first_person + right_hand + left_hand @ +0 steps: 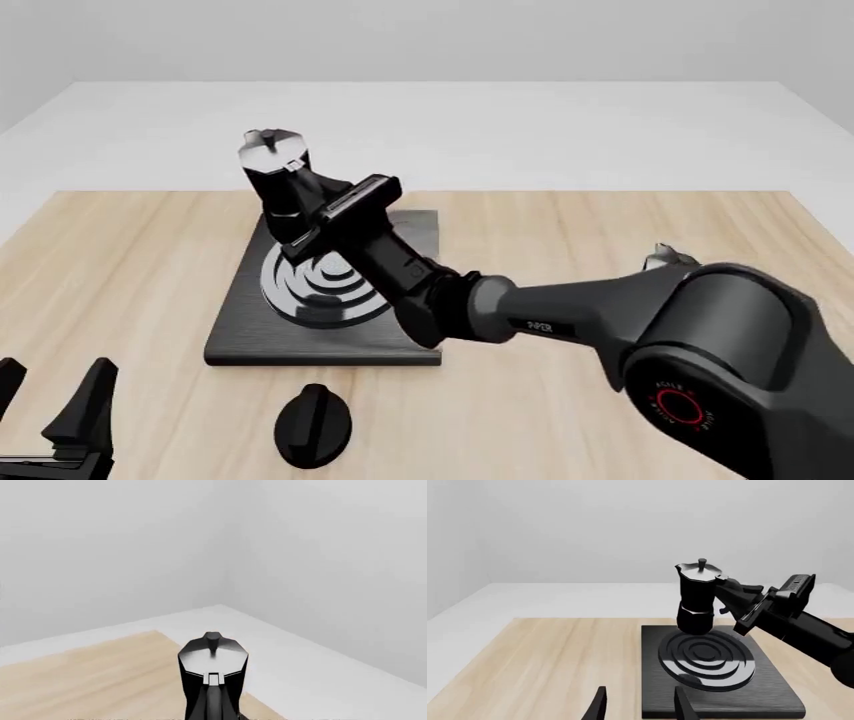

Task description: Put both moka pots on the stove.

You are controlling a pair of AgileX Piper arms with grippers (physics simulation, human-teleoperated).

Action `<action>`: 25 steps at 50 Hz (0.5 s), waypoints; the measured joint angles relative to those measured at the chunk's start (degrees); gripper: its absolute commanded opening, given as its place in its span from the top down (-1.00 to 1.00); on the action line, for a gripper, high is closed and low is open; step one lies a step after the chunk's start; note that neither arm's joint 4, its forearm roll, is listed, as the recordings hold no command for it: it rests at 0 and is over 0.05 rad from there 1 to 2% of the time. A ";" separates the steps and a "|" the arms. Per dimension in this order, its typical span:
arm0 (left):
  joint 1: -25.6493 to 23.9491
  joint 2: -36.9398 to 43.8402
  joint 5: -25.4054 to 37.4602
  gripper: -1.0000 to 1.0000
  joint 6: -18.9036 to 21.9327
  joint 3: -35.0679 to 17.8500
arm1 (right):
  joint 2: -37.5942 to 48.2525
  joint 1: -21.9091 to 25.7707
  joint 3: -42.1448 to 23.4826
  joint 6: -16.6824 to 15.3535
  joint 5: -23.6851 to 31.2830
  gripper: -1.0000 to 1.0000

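My right gripper (310, 197) is shut on the side handle of a black moka pot (274, 172) with a silver-grey lid. It holds the pot, slightly tilted, over the far left corner of the stove (400, 335); I cannot tell whether the base touches the slab. The left wrist view shows this moka pot (696, 600) at the far edge of the stove (767, 685), with the right gripper (722, 587) on its handle. The second moka pot (665, 259) peeks out behind the right arm, on the table at the right. My left gripper (51, 405) is open near the front left corner.
A round black knob (311, 425) lies on the wooden table (120, 270) just in front of the stove. The right arm (561, 320) stretches across the table from the right, over the stove's right half.
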 measured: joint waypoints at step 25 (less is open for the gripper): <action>0.00 0.00 0.00 -1.00 0.00 0.00 | 4.15 0.60 -2.32 0.87 0.22 1.00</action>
